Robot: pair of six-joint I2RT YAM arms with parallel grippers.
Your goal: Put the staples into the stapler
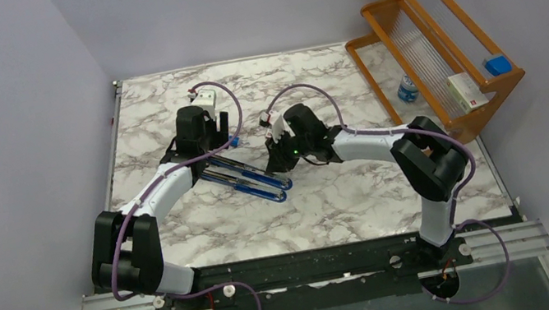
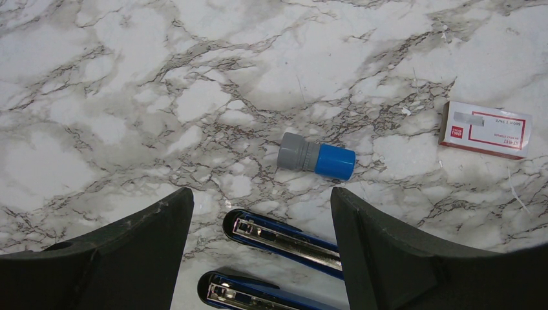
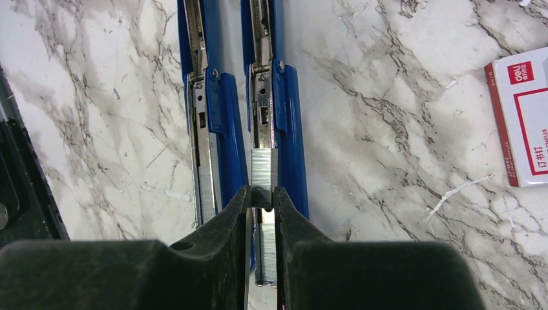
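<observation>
Top view: the stapler (image 1: 246, 178) lies splayed open on the bench (image 1: 345, 202) between both arms. Left wrist: the left hand (image 2: 262, 200) hangs wide and empty over its tips, with the staple box (image 2: 486, 129) off to the side. Right wrist: the right hand (image 3: 262, 197) pinches the staples (image 3: 262, 169) over the open channel, so seating looks like the step in hand, and next it wants a straight lowering into the rail.

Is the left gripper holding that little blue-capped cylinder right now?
No, the left gripper stands wide open and empty, and the blue-capped cylinder lies on the marble table beyond its fingertips, untouched.
</observation>
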